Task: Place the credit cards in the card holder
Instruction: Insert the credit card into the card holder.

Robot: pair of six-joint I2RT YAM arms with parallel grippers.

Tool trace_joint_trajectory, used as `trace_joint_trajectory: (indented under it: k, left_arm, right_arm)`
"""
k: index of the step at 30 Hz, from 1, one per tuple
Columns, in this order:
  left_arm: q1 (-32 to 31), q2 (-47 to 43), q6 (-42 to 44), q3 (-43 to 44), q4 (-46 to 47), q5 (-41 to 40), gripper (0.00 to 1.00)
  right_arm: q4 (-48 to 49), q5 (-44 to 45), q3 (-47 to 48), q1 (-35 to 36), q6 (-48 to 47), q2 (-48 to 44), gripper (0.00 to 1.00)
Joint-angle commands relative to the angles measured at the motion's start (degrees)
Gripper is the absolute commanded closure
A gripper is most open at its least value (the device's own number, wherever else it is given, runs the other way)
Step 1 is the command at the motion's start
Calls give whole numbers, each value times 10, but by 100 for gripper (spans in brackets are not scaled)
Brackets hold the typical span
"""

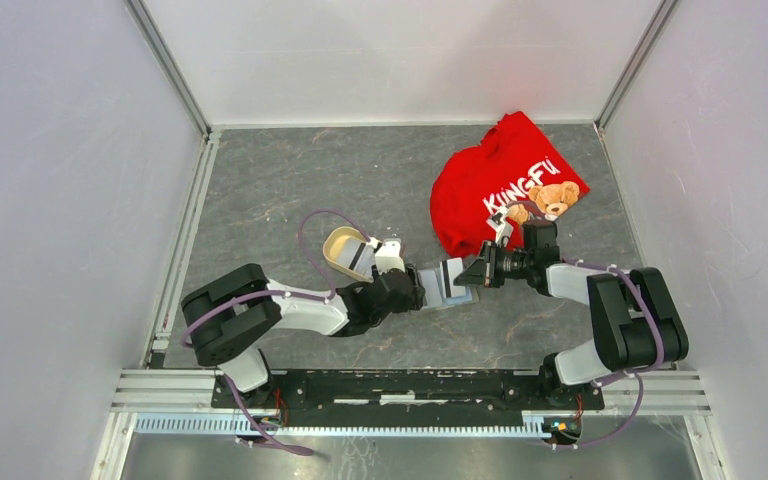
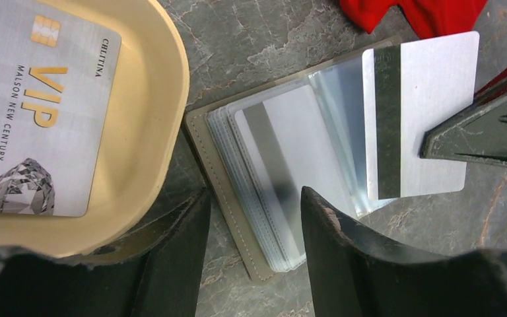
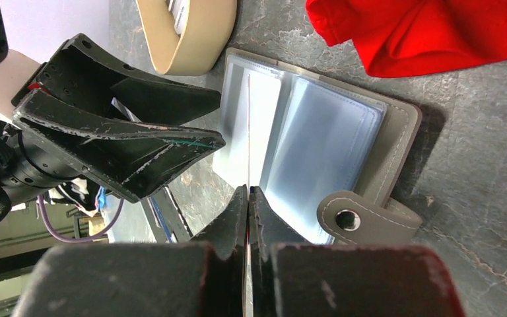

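**Over the open card holder: one card pinched, others lying in the tray**

At the far left you have the beige oval tray [image 2: 162, 92], and a silver VIP card [image 2: 33, 105] lies face up in it. Just right of the tray, your left gripper [image 2: 251, 198] hangs with its jaws apart and nothing between them. One finger is at the card holder's near-left edge and the other is above its clear sleeves.

The grey card holder [image 2: 228, 178] lies open on the dark stone-patterned table [image 1: 290, 180], touching or nearly touching the tray. A pale card with a grey stripe shows through one sleeve.

Further right, your right gripper [image 3: 247, 195] is clenched on a silver card [image 2: 429, 112] with a dark magnetic stripe. That card's lower-left part overlaps the right-hand sleeves. You cannot tell whether its edge is inside one. The holder's snap tab [image 3: 363, 218] sticks out on the right. Beyond it lies the red shirt [image 1: 505, 185].
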Motion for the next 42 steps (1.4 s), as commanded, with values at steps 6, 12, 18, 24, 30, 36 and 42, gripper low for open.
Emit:
trace_joint_trajectory:
  k: [6,12,18,24,30,36,42]
  left_arm:
    - [-1,30,-33,16,-58,-39,53]
    - [-1,26,-32,7,-68,-33,61]
    - [0,26,-30,3,-68,-26,64]
    - [1,23,-25,2,-69,-26,64]
    - [1,24,-12,1,-63,-18,65]
    - [1,28,7,-8,-46,-1,66]
    - [1,30,33,-9,-36,16,66]
  right_arm:
    - [13,5,1,7,10,17,100]
    - [8,11,3,21,8,27,100]
    - [-50,55,24,25,-10,40,99]
    - [-53,63,20,25,-5,52,99]
    - [-72,55,32,29,-16,78,99]
    - [-79,60,35,31,-15,86,100]
    - [-88,54,45,30,-6,109,100]
